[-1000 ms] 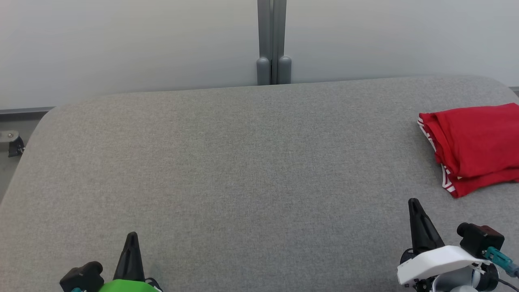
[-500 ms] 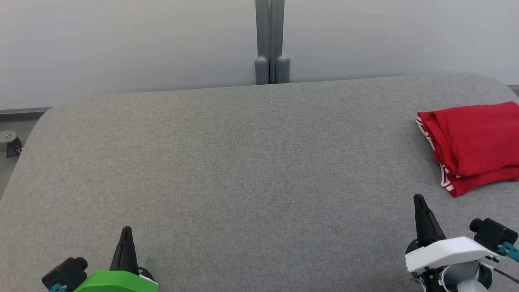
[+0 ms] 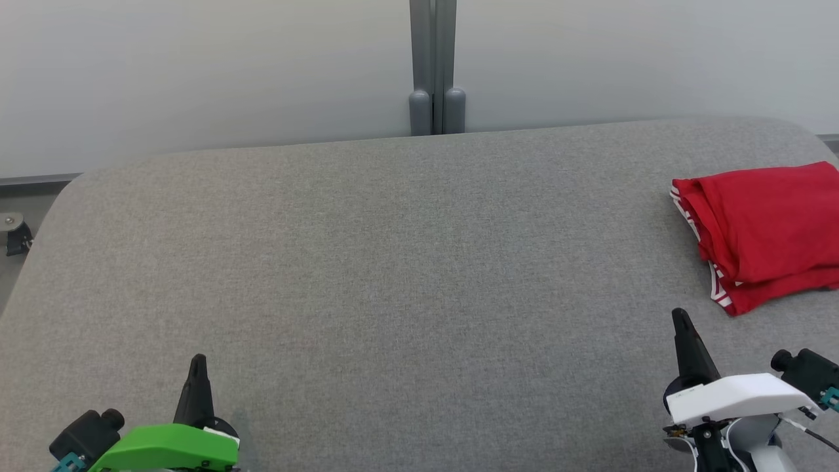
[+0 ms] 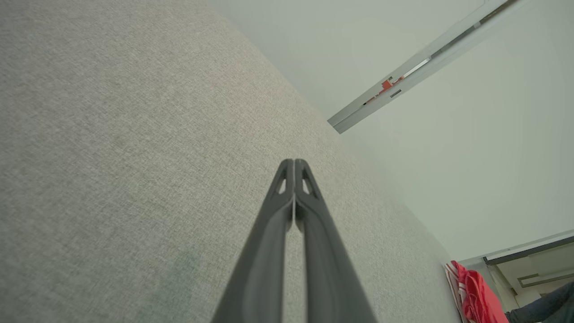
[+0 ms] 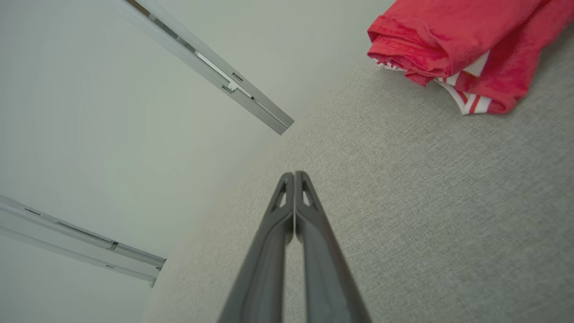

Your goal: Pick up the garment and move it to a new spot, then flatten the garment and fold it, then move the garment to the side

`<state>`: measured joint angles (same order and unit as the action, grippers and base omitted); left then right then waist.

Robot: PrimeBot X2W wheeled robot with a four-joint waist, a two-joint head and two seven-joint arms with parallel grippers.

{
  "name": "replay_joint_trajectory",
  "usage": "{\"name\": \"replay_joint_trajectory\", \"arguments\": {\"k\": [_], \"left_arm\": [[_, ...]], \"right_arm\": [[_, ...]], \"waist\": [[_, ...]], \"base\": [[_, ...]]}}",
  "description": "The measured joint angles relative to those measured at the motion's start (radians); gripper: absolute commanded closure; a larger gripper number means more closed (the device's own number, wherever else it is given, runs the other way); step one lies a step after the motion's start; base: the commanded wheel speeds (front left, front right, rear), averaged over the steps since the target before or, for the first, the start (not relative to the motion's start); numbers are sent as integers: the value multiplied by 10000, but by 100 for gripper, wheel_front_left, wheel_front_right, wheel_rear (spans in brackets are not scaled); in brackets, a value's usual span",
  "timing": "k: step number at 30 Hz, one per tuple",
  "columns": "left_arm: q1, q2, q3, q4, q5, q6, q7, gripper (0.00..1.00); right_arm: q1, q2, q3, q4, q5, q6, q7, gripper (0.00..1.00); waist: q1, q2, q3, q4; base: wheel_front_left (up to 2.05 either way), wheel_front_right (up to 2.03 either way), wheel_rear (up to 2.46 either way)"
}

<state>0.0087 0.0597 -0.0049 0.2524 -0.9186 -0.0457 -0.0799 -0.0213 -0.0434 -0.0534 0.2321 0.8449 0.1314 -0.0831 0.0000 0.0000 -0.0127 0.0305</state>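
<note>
garment (image 3: pixel 763 226): we see it folded, unmoved on the table (image 3: pixel 393 262).
right gripper (image 3: pixel 679 314): fingers pressed together, near the garment, crept slightly closer.
left gripper (image 3: pixel 196 360): pressed together, well apart from the garment.

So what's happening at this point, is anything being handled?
Nothing is being handled. The red garment lies folded near the right edge of the grey table, with nothing touching it. The left gripper and the right gripper are both shut and empty. They sit low by the table's near edge, and the right one is the closer to the garment. Judging by the layout, the folding and the move to the side look done.
</note>
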Motion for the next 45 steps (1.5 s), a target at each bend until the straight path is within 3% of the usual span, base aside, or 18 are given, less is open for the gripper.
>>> {"name": "replay_joint_trajectory", "arguments": {"k": [45], "left_arm": [[-667, -61, 729, -36, -4255, -518, 1220, 100]], "right_arm": [[-484, -23, -368, 69, 4727, -8, 1220, 100]], "waist": [[0, 0, 84, -163]], "base": [[0, 0, 0]]}}
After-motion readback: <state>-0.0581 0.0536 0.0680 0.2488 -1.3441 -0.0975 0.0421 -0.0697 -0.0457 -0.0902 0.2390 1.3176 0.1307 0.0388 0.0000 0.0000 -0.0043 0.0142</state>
